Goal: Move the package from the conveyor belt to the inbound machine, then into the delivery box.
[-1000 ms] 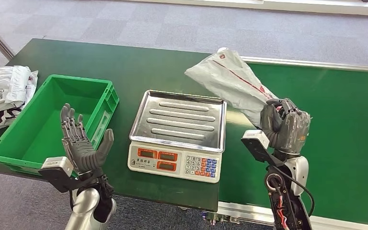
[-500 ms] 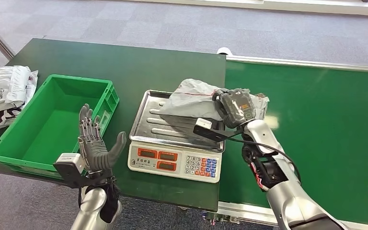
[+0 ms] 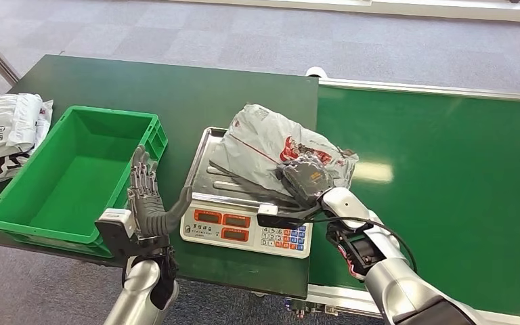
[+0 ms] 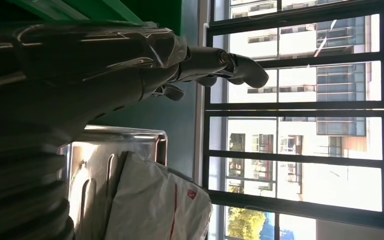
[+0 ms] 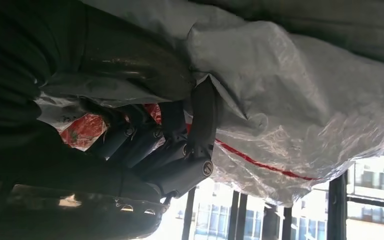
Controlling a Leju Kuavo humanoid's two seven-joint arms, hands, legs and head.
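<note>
1. The package (image 3: 271, 145) lies on the scale (image 3: 206, 172) tray, gripped by the right hand (image 3: 305, 177).
2. The left hand (image 3: 150, 200) holds nothing, fingers apart, between the scale and the green box (image 3: 13, 203) on the worktop (image 3: 196, 95).

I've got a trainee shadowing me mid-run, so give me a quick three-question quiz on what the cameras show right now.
1. True or false: the grey plastic mailer package lies on the steel tray of the weighing scale.
2. Which robot hand grips the package? A. left B. right
3. Fill in: the left robot hand is raised with fingers spread beside the green plastic ____.

Key: 1 true; 2 B, the right robot hand; 3 crate.
</note>
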